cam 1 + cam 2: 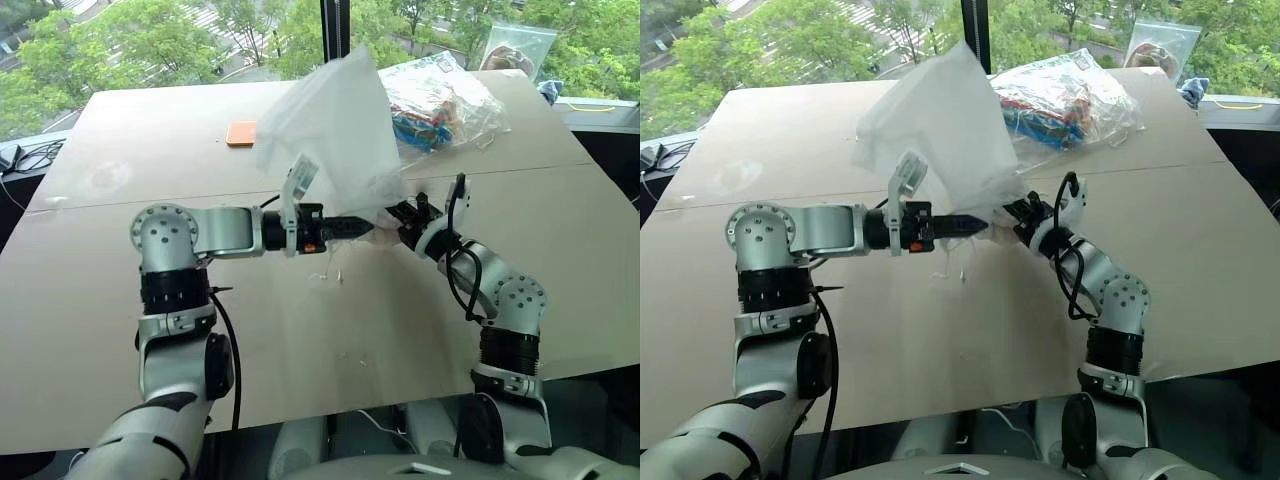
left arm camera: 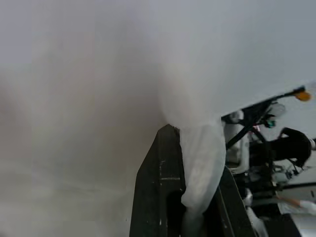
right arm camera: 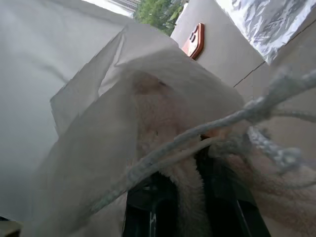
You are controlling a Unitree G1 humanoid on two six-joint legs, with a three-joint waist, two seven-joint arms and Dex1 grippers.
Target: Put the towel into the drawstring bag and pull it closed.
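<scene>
The drawstring bag (image 1: 330,130) hangs in the air over the table's middle, billowing up and away from me, white and half see-through. My left gripper (image 1: 365,228) points right and is shut on a bunched fold of the bag's lower edge (image 2: 200,168). My right gripper (image 1: 400,215) meets it from the right, at the bag's mouth. It is shut on the towel (image 3: 190,197), a soft off-white cloth pinched between its fingers and partly under the bag's fabric. White cords (image 3: 197,138) run across the towel, and loose ends dangle below the grippers (image 1: 335,265).
A clear plastic bag with colourful contents (image 1: 440,100) lies at the back right of the table (image 1: 300,340). A small orange thing (image 1: 241,133) sits at the back, left of the raised bag. Another clear bag (image 1: 515,50) stands by the window. Cables (image 1: 25,155) lie off the left edge.
</scene>
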